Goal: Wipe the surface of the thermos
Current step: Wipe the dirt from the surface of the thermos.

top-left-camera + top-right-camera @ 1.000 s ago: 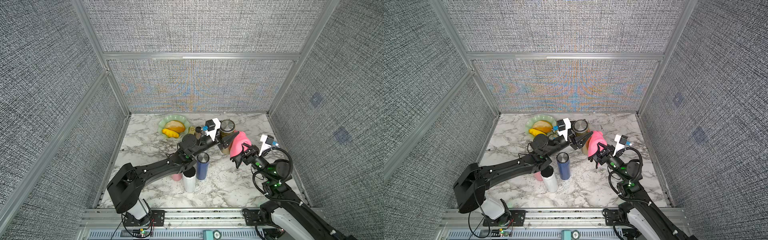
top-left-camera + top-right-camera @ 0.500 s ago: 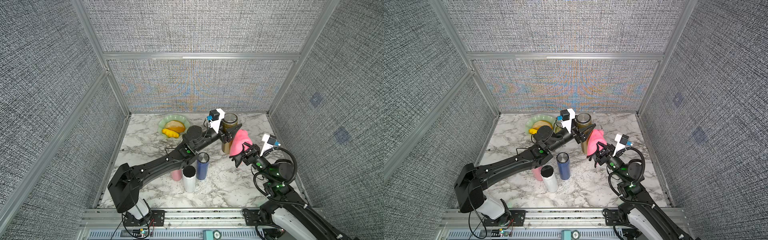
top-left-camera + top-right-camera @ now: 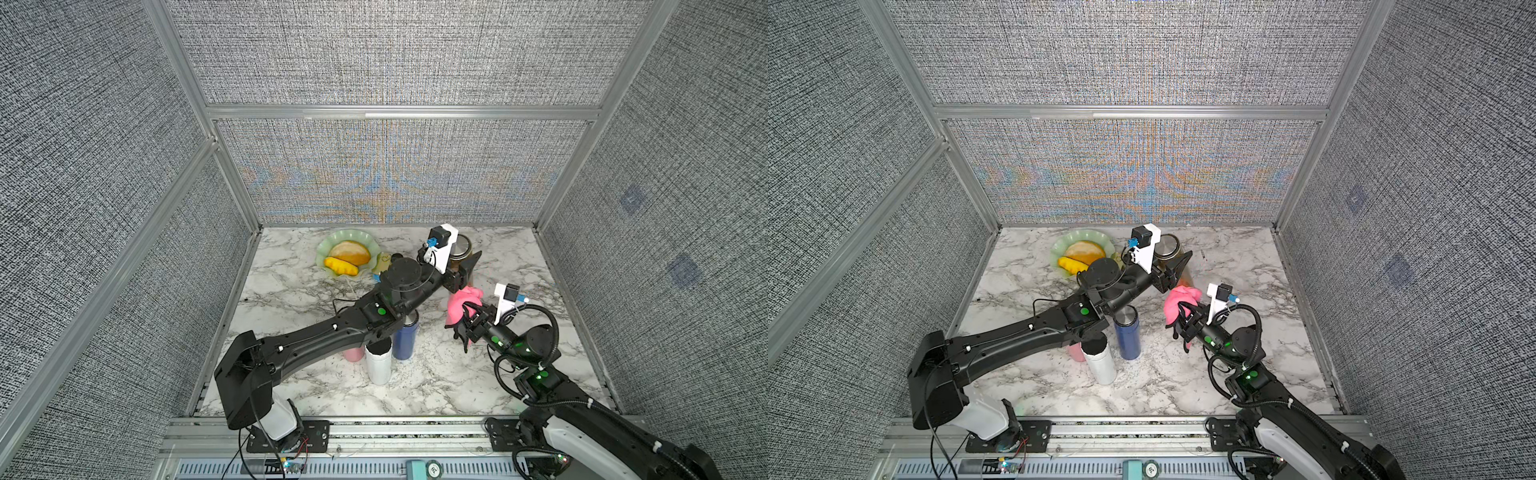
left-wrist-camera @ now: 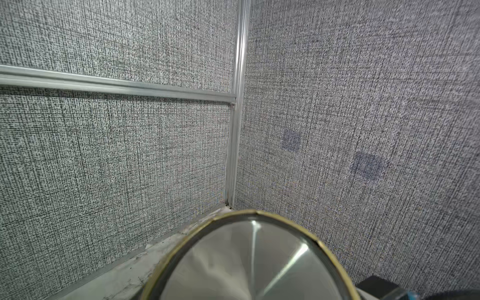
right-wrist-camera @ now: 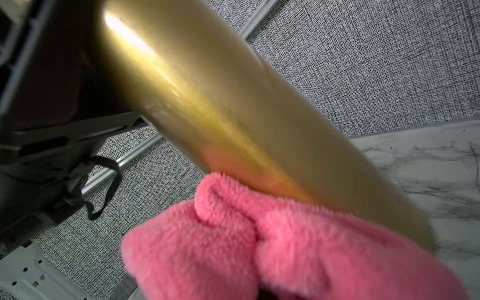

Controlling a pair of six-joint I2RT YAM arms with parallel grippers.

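1. Thermos [image 3: 460, 248], glossy gold cylinder, is being clamped by left gripper [image 3: 466, 269] near marble table's [image 3: 415, 386] back.
2. Right gripper [image 3: 467, 320] is squeezing fluffy pink cloth [image 3: 459, 306] against it, lower than before.

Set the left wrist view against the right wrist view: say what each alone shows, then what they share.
Only the left wrist view: the brushed steel lid seen from above, ringed in gold, and the enclosure's corner post.
Only the right wrist view: the pink cloth lying against the long side of the gold thermos, which is tilted.
Both: the same thermos, a strip of the marble table and the grey woven walls.
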